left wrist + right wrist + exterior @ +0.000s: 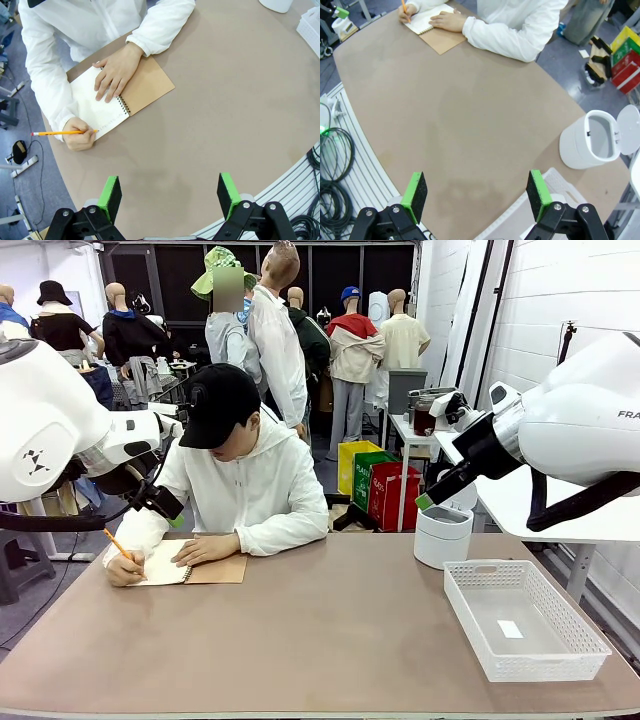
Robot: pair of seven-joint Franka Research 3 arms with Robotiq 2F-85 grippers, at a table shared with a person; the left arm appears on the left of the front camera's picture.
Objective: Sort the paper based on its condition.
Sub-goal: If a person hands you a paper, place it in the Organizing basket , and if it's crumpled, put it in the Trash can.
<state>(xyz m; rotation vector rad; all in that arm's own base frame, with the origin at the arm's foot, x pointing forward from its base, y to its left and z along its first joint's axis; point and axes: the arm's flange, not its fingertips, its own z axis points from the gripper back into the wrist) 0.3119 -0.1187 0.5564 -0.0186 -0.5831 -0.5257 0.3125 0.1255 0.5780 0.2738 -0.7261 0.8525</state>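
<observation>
A small loose scrap of paper is in view. A person in a white hoodie writes with a pencil (118, 544) in a spiral notebook (190, 565) with a brown card cover at the table's far left, one hand flat on the page (115, 80). My left gripper (170, 197) hangs open high above the bare tabletop, nearer than the notebook (145, 87). My right gripper (477, 195) is also open and holds nothing, high above the table's right side. In the front view both grippers (165, 508) (432, 498) hover raised at the sides.
A white mesh basket (465, 615) sits at the front right with a small white scrap (510, 629) inside. Behind it stands a white lidded bin (443, 533), lid up (587, 140). Brown tabletop (320, 640) stretches between them and the notebook.
</observation>
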